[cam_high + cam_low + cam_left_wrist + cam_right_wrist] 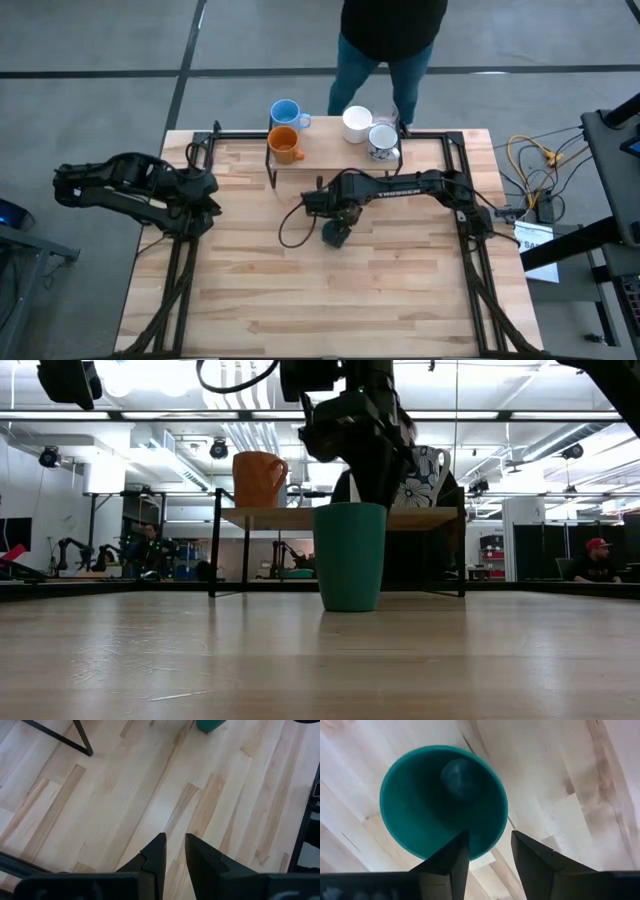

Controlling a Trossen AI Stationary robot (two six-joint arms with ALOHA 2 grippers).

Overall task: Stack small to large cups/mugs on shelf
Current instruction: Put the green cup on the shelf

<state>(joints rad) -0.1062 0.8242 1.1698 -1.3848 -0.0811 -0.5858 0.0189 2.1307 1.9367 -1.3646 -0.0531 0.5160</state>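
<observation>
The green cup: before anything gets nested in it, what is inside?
The green cup looks empty in the right wrist view: only its bare inner wall and round bottom show. The right hand covers a little of the rim.

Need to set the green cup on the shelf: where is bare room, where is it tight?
Free: the shelf plank between the orange mug and the patterned mug. Crowded: both ends, and behind them the blue mug and white mug.
</observation>
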